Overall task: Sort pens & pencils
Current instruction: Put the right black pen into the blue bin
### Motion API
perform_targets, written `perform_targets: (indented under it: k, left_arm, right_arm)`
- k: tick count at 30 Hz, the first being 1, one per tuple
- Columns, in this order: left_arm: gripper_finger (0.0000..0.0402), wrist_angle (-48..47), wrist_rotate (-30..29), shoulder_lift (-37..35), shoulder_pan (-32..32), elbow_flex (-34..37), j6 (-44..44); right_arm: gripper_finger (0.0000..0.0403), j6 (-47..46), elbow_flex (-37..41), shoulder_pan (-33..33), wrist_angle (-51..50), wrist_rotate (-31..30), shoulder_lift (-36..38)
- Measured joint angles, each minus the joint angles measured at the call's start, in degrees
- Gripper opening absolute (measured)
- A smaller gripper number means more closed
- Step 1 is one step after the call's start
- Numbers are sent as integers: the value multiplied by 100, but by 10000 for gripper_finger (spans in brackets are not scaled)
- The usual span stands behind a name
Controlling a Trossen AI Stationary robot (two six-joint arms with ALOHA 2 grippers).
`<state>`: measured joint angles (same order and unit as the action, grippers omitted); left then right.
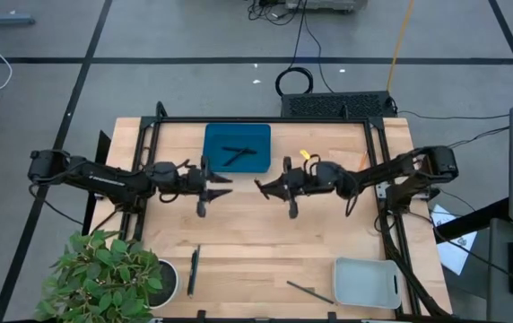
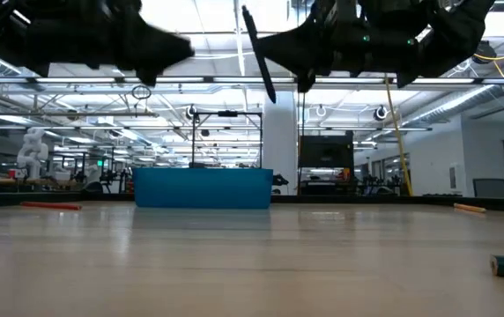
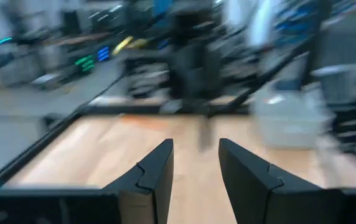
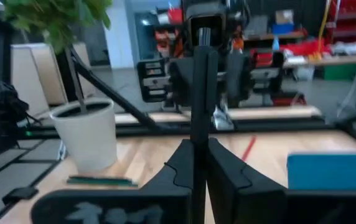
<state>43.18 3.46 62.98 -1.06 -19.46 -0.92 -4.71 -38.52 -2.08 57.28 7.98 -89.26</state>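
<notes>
Right wrist view: my right gripper (image 4: 198, 163) is clamped on a black pen (image 4: 200, 93) standing up between the jaws. Left gripper (image 3: 195, 163) is parted, nothing in it. Beyond, blue tray (image 1: 212, 161) has approx two pens (image 1: 235, 154); orange pencil (image 1: 305, 155), dark sticks (image 1: 193, 269) not yet sorted.

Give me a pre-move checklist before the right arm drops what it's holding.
1. Grip: right gripper has its jaws shut on the held pen: ok.
2. Position: right gripper above the blue tray: not ok, it hangs over bare table beside the tray.
3. Contents: blue tray holds only black pens: ok.
4. Other arm: left gripper has its jaws open and empty: ok.
5. Clearance between the two grippers for a swing: cannot tell.
</notes>
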Motion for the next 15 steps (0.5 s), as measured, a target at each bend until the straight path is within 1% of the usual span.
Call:
perform_targets:
  k: [2, 4, 9, 15]
  left_arm:
    - [131, -11, 410, -186, 42, 0, 15]
    - [131, -6, 511, -331, 97, 0, 16]
    - [131, -3, 277, -538, 237, 0, -19]
    - [131, -20, 56, -537, 312, 0, -51]
  right_arm:
    - [8, 78, 0, -51, 33, 108, 74]
    - [8, 187, -4, -49, 54, 125, 94]
    - [8, 114, -5, -46, -105, 132, 90]
    - [8, 112, -7, -46, -144, 132, 88]
